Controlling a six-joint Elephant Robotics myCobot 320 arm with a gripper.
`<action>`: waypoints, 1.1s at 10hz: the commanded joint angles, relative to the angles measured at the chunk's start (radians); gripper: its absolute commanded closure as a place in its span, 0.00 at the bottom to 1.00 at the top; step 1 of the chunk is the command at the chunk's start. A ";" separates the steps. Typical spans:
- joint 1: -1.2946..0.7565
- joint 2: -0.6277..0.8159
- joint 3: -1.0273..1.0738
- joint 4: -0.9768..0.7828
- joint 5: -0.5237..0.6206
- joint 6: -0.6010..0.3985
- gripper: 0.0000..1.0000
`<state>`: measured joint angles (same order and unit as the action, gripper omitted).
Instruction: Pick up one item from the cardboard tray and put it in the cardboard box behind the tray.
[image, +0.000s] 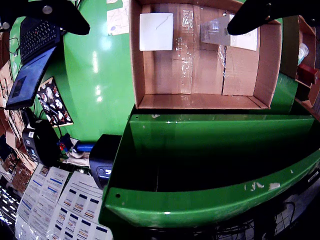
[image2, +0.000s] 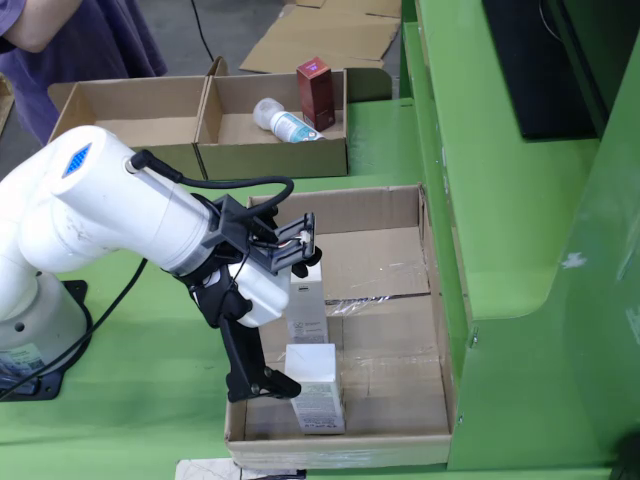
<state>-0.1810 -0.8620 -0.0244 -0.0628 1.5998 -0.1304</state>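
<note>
In the side view a large open cardboard box (image2: 400, 300) holds two white cartons, one upright in the middle (image2: 307, 300) and one by the near wall (image2: 318, 385). My gripper (image2: 288, 315) hangs above the box, open, with the cartons below its spread fingers and one finger tip over the middle carton. The view that rides on the gripper shows both black fingers far apart at the top corners, my gripper (image: 159, 25) open over a white carton (image: 156, 31), and a second, plastic-wrapped white item (image: 240, 35). Behind, a cardboard tray (image2: 215, 160) holds a red box (image2: 315, 92) and a white bottle (image2: 283, 122).
A green metal frame (image2: 520, 250) runs along the box's right side in the side view, and a green ledge (image: 210, 165) fills the lower gripper view. A person in purple (image2: 80, 40) stands at top left. A laptop (image: 30, 55) and label sheets (image: 65, 205) lie left.
</note>
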 joint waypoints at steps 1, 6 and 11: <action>-0.002 0.020 0.024 0.027 -0.008 0.003 0.00; 0.013 -0.012 0.024 0.059 -0.029 0.016 0.00; 0.014 -0.064 0.024 0.093 -0.030 0.023 0.00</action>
<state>-0.1641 -0.9357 -0.0260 0.0122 1.5722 -0.1134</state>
